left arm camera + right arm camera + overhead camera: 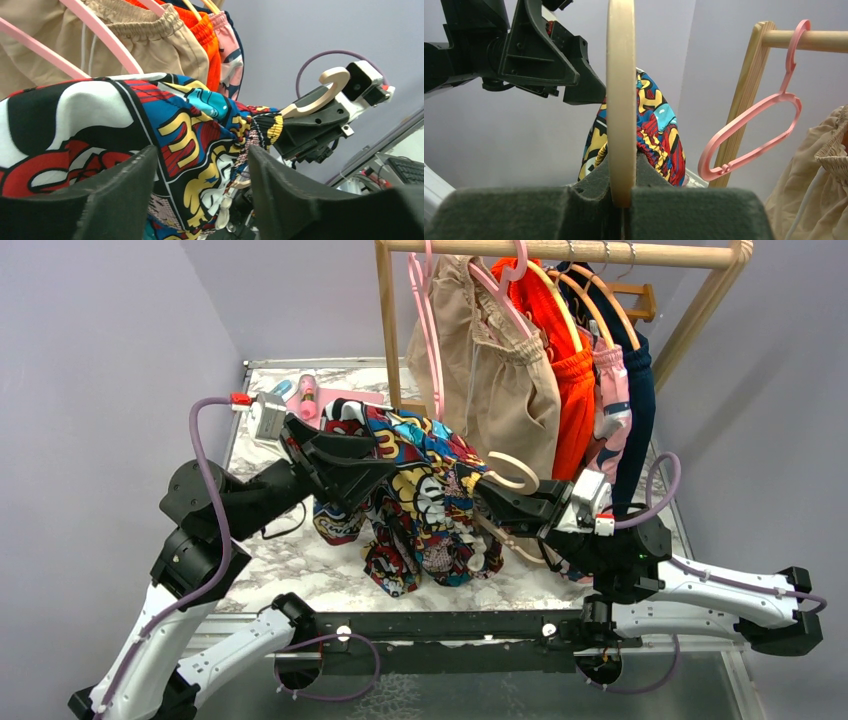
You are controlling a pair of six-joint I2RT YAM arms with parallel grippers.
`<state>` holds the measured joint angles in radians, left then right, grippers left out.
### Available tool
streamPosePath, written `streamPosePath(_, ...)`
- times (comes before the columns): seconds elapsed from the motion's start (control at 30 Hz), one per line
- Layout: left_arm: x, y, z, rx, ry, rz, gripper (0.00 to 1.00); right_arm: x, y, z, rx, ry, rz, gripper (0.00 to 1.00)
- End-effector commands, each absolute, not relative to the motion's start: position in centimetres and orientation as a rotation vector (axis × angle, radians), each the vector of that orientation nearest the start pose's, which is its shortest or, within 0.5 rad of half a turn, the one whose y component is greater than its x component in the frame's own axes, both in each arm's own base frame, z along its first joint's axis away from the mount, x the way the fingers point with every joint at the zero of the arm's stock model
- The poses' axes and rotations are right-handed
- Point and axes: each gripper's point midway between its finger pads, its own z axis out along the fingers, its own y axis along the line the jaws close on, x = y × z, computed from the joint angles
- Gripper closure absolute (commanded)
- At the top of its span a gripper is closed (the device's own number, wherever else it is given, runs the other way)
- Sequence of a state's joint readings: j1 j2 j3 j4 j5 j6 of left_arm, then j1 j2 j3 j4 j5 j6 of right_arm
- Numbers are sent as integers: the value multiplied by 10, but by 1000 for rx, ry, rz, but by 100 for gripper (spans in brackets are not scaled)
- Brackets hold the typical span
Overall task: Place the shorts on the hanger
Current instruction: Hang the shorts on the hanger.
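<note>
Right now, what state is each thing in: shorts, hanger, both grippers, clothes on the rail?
hanger, clamped, hook free
shorts, bunched, hanging beside the hanger's hook
left gripper, jaws apart around shorts fabric
right gripper, jaws shut on the hanger
beige shorts, hung on the rail
orange garment, hung on the rail
</note>
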<state>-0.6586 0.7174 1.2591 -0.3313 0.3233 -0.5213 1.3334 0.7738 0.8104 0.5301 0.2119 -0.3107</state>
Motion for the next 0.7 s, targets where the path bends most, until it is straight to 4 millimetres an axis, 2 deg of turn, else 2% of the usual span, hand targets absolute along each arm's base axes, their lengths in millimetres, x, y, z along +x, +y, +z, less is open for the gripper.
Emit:
streamPosePath(0.0,141,-191,474,356,1437,-1127,25,116,262,497,-515,773,860,99)
streamPosePath(0.17,149,-179,457,289,1498,-1052,22,116,260,496,-509,772,859,99)
streamPosePath(0.3,157,-186,441,282,1566,-1050,22,115,262,495,-515,771,866,99)
streamPosePath(0.37,159,-191,439,278,1586,-1069,20,115,263,494,-516,774,869,99)
streamPosePath(0.47,163,-196,443,275,1582,-1084,8,115,264,493,-518,779,873,99)
streamPosePath(0.5,164,-196,445,273,1575,-1089,8,115,264,492,-519,781,872,99)
streamPosePath(0.57,164,-198,447,267,1559,-1103,10,115,264,492,-518,782,874,99)
streamPosePath(0.67,166,-203,444,270,1563,-1123,20,115,266,491,-520,782,875,99)
